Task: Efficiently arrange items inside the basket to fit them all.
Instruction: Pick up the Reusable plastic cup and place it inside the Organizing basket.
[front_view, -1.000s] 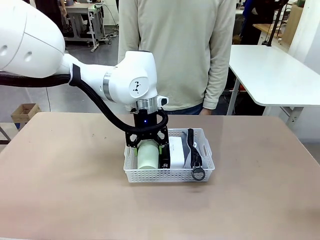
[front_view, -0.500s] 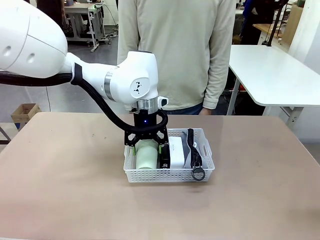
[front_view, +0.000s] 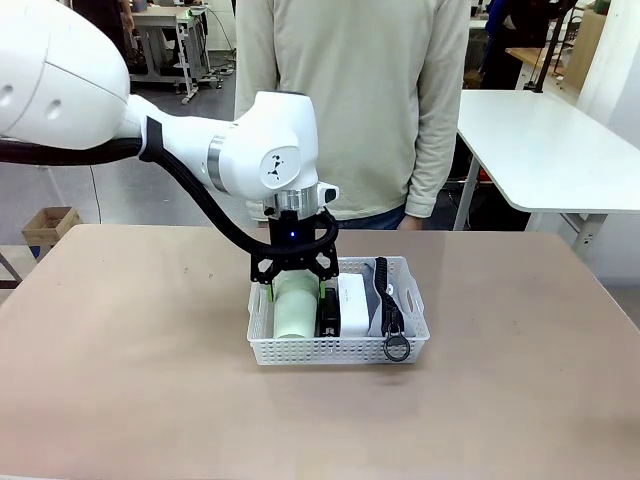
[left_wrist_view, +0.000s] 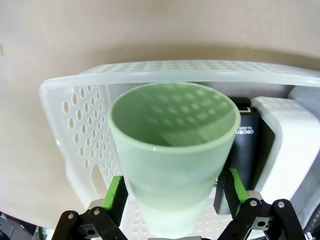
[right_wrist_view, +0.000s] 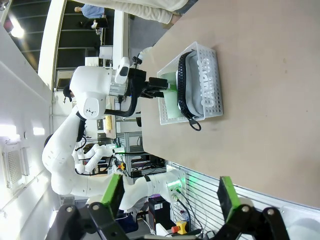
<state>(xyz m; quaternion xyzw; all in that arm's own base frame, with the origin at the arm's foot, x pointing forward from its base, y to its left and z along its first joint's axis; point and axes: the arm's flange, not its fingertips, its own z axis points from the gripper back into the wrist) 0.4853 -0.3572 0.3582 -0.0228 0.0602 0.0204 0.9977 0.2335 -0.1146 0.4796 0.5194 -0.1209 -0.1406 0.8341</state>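
The white mesh basket (front_view: 330, 352) stands mid-table. A pale green cup (front_view: 293, 312) lies in its left end, mouth toward the wrist camera (left_wrist_view: 172, 150). To the cup's right come a black stapler (front_view: 328, 316), a white boxy device (front_view: 352, 298), then the grey pouch (front_view: 400, 300) with its black strap hanging over the front rim. My left gripper (front_view: 293, 292) hangs just above the basket, open, its green pads (left_wrist_view: 116, 197) straddling the cup. My right gripper (right_wrist_view: 170, 195) is open with nothing in it, far from the basket (right_wrist_view: 216, 75).
A person in a beige top stands at the table's far edge, right behind the basket. The tan tabletop (front_view: 120, 340) is bare to the left, right and front of the basket. A white table (front_view: 540, 140) stands beyond at back right.
The left gripper's fingers have spread off the cup and the gripper has lifted slightly. The cup stays lying in the basket.
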